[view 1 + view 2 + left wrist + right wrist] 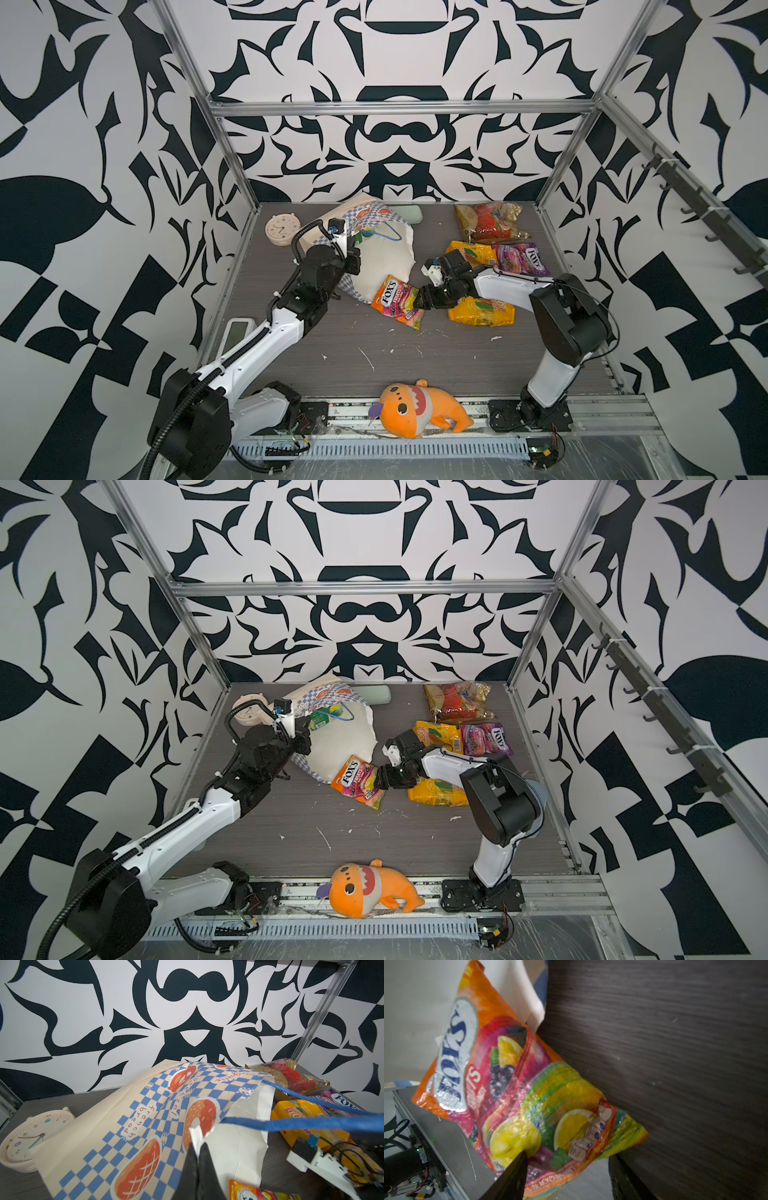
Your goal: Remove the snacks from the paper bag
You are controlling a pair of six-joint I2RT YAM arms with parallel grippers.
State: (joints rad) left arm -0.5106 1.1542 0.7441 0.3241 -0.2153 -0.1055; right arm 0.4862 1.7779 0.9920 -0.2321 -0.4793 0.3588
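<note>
1. Bag (376, 266): I am seeing it lying tilted on its side at the back left of the table (436, 374). Its white inside is facing the middle. A blue handle (394, 235) is looping across the open mouth.
2. Left gripper (197, 1147): its jaws are pressing together on the bag's white rim, as the left wrist view is showing me. In both top views it is sitting at the left side of the mouth.
3. Right gripper (568, 1155): its jaws are standing apart, straddling the lower end of the orange Fox's packet (508, 1076). One finger (517, 1169) is touching the wrapper, and I am seeing no pinch on it.
4. Orange Fox's packet: it is lying flat on the table just outside the bag's mouth, and its upper corner is reaching the rim.
5. Green packet (319, 720): it is sitting inside the bag, close to the left gripper and the handle, and is mostly hidden.
6. Clear packet (490, 222), red and yellow contents: it is lying at the back right.
7. Yellow packet (473, 251) and purple Fox's packet (521, 257): they are lying side by side, touching, just in front of the clear packet.
8. Second yellow packet (484, 313): it is lying partly under the right arm, near the orange Fox's packet.
9. Clock (282, 229): it is lying just left of the bag.
10. Mint case (412, 214): it is showing behind the bag.
11. Plush (419, 409): it is lying on the front rail, well apart from the packets.
</note>
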